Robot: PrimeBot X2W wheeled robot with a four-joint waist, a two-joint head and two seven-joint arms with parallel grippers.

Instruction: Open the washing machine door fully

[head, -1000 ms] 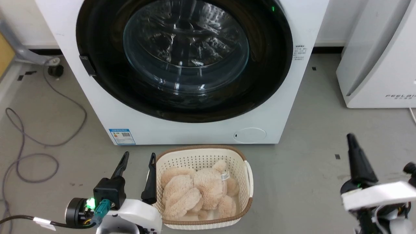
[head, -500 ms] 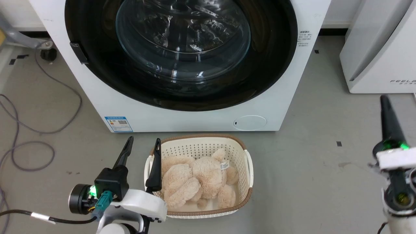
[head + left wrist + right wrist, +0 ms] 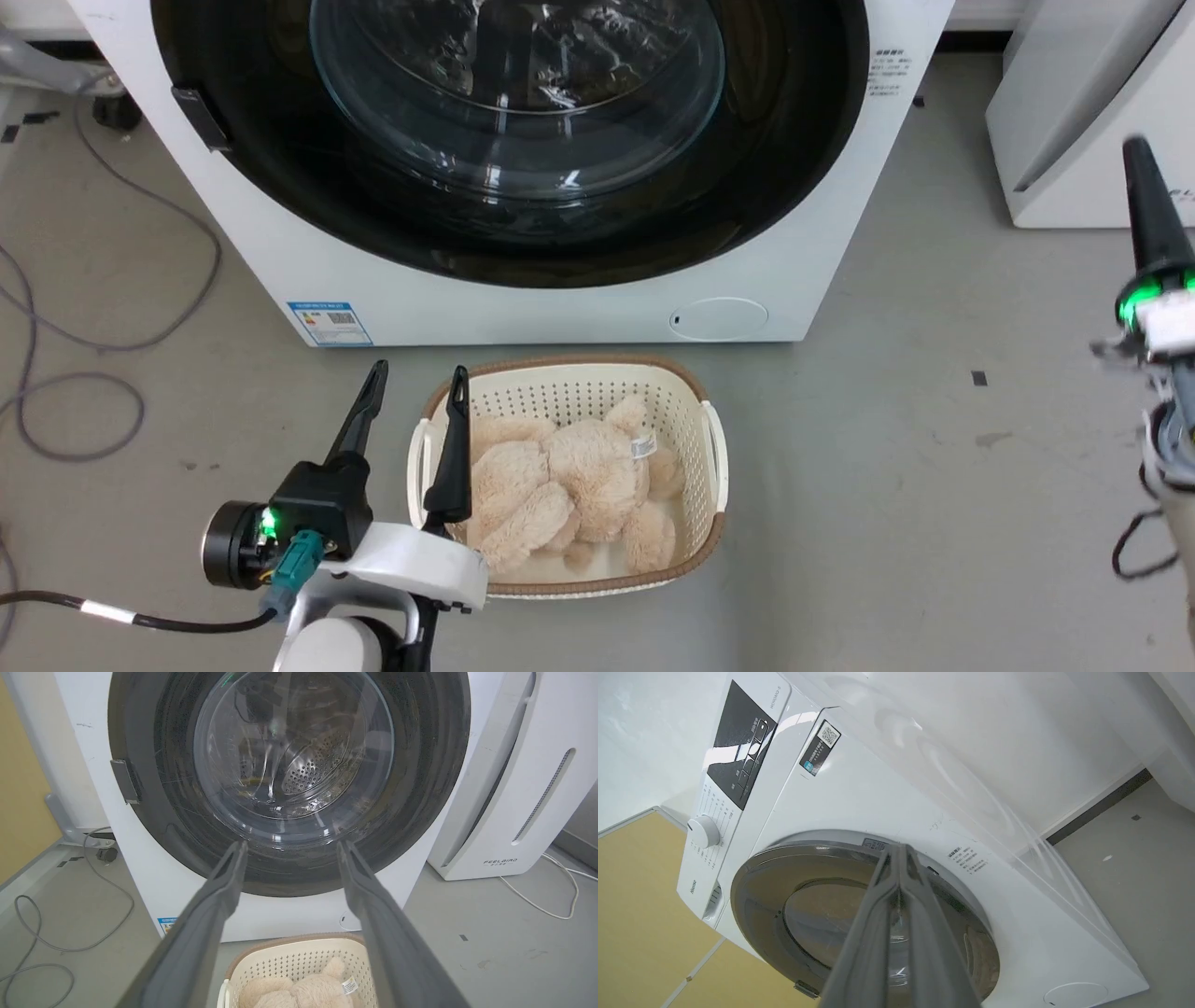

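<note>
Climbing since a second ago, the right gripper (image 3: 1137,154) now stands off the right front corner of the washing machine (image 3: 579,313), fingers pressed together with nothing between them; its wrist view looks up the machine's face from the right, so the arm is aimed at the front and not touching it. The head camera tilts too, so the machine slides up that view; the machine itself does not move. The left gripper (image 3: 417,373) keeps its place low in front of the machine, left of centre, jaws spread wide and empty. The washing machine door (image 3: 523,252) is unchanged: shut flush on the machine's front, steel drum seen through its glass bowl; my reading is that only the approach is under way, no opening yet.

A small grey tab (image 3: 199,119) sits on the door's left edge; probably the pull or catch, cannot tell which; it is on the far side of the machine from the raised right arm. Directly in front of the machine, just short of its base, stands a white basket (image 3: 560,369) holding a plush toy (image 3: 569,476); it lies under the door's swing path, likely low enough to clear, but it crowds the stance. Right of the machine a white appliance (image 3: 1074,112) stands close and could limit a rightward swing; left of the machine, loose cables (image 3: 84,411) lie on the floor.
</note>
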